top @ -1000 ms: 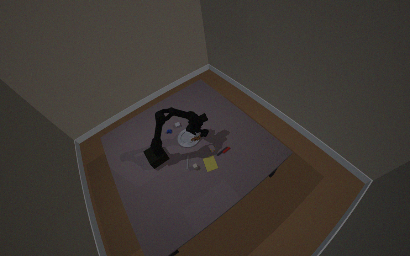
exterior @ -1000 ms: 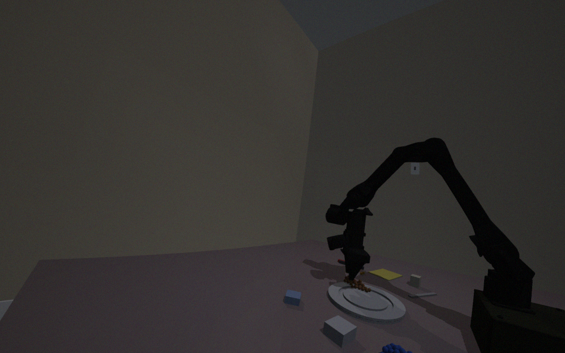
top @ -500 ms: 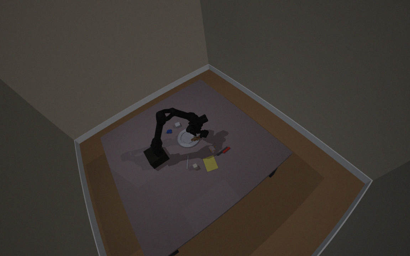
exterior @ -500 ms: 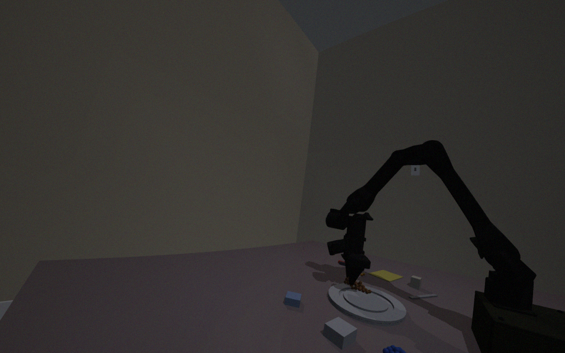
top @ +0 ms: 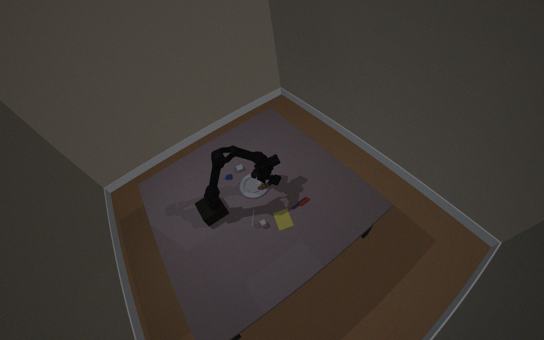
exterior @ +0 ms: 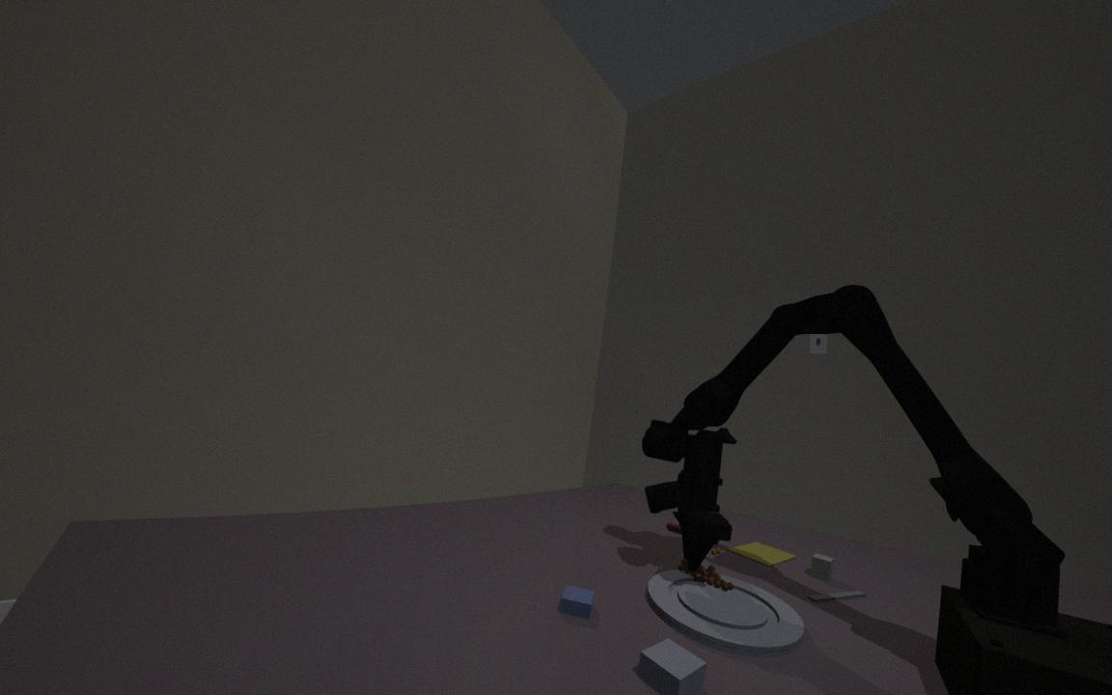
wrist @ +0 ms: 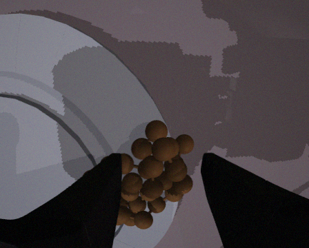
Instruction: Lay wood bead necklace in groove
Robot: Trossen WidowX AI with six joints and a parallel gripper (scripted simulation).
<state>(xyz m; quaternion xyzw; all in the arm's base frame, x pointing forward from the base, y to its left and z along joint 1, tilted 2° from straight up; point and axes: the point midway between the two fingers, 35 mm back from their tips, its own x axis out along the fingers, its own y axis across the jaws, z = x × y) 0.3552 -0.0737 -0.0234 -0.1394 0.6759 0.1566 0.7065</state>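
Note:
The wood bead necklace (wrist: 156, 170) (exterior: 707, 574) (top: 262, 186) lies bunched in a brown heap on the edge of the round bead board (wrist: 30, 142) (exterior: 767, 637) (top: 246, 188), partly over its rim. The board is a pale grey disc with a ring groove. My gripper (wrist: 162, 162) (exterior: 691, 562) (top: 265, 182) points straight down with its fingers on either side of the heap. The left finger touches the beads, and a gap shows between the beads and the right finger. The fingers are partly open and not clamped on the beads.
A blue block (exterior: 576, 599) and a grey block (exterior: 671, 665) (top: 239, 167) lie near the board. A yellow pad (exterior: 763, 553) (top: 283, 220), a small white cube (exterior: 820, 566) (top: 262, 222), a grey stick (top: 252, 217) and a red-handled tool (top: 301, 202) lie beyond. Blue beads (top: 228, 176) lie by the arm.

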